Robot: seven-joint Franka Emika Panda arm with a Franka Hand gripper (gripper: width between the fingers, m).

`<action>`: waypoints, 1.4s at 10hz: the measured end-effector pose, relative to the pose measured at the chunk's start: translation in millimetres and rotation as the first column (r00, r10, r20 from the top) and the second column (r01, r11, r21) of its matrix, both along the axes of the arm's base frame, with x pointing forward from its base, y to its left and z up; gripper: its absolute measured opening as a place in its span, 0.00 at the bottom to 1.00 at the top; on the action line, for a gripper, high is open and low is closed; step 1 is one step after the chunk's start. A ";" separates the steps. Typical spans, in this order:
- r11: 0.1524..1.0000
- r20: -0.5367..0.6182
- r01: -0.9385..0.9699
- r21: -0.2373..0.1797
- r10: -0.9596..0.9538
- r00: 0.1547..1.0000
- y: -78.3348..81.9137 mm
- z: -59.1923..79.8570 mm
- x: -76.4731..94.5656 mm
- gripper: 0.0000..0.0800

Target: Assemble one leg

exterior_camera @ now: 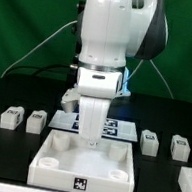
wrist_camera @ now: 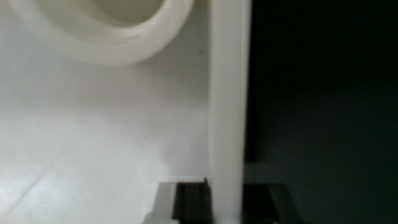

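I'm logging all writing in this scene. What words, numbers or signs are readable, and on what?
No readable words or numbers anywhere.
Tray front wall: a black-and-white square tag, pattern only, too small to decode.
Legs: similar tags, too small.
Marker board: tags, blurred.
Wrist view: no text.

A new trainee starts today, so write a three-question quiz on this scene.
1. True or false: the gripper holds a leg.
2. How many legs lie loose on the table?
3. Where does the gripper stand? A) at the tray, by its far rim; B) at the leg on the exterior view's far left; C) at the leg on its far right.
Key: 1 false; 2 four; 3 A.
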State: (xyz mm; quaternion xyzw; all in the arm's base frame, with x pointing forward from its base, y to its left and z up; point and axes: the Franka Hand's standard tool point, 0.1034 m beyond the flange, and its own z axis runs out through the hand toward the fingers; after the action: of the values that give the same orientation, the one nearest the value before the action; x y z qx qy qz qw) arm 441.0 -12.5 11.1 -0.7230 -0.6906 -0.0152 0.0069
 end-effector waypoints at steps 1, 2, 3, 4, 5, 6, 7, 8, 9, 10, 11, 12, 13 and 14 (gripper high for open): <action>1.000 0.010 -0.015 0.006 0.015 1.000 15.6 2.7 7.4 0.07; 0.998 0.028 -0.053 0.014 0.053 0.998 32.5 3.9 18.1 0.07; 0.997 0.042 -0.070 0.025 0.068 0.997 47.7 2.5 29.4 0.07; 0.997 0.046 -0.069 0.034 0.068 0.997 57.0 2.2 39.5 0.07; 0.997 0.047 -0.064 0.038 0.062 0.997 61.2 2.0 47.6 0.07; 0.998 0.049 -0.053 0.041 0.051 0.998 62.2 0.9 52.0 0.07; 0.998 0.047 -0.038 0.043 0.036 0.998 64.0 0.2 54.2 0.07; 0.999 0.033 -0.023 0.042 0.022 0.999 67.9 0.1 54.8 0.07; 0.999 0.016 -0.016 0.040 0.016 1.000 73.4 0.0 55.0 0.07; 0.999 -0.003 -0.021 0.037 0.021 1.000 79.4 -0.1 55.7 0.07; 0.999 -0.019 -0.026 0.036 0.027 0.999 82.4 -0.2 55.7 0.07; 0.999 -0.023 -0.028 0.036 0.029 0.999 83.6 -0.1 55.7 0.07; 0.999 -0.022 -0.029 0.036 0.029 0.999 83.3 -0.1 55.7 0.07; 0.999 -0.020 -0.028 0.037 0.029 0.999 83.2 -0.2 55.5 0.07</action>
State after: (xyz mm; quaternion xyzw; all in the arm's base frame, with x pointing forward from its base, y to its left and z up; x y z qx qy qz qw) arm 496.5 70.7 10.9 -0.7129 -0.7005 -0.0201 0.0276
